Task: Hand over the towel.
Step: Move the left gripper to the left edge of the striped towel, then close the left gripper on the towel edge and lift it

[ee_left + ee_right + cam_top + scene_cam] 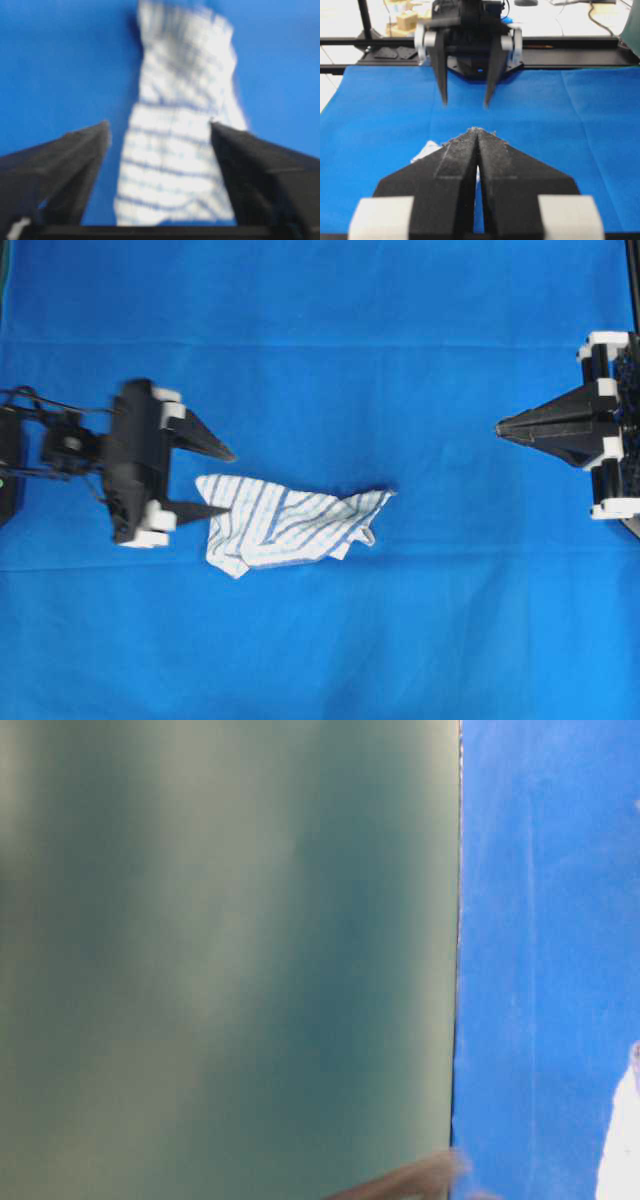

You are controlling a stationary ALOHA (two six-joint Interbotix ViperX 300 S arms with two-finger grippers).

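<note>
The towel (290,523), white with thin blue stripes, lies crumpled on the blue cloth left of centre. My left gripper (230,482) is open at the towel's left end, its nearer fingertip over the towel's edge. In the left wrist view the towel (180,150) stretches away between and below the spread fingers of the left gripper (159,125). My right gripper (500,427) is shut and empty at the far right, pointing left, well away from the towel. In the right wrist view the shut right gripper (477,131) hides most of the towel (427,149); the open left gripper (465,104) faces it.
A large plain blue cloth (320,640) covers the whole table. A black frame rail (570,52) runs behind the left arm. The table-level view is mostly filled by a blurred green surface (220,960), with blue cloth (540,970) at its right.
</note>
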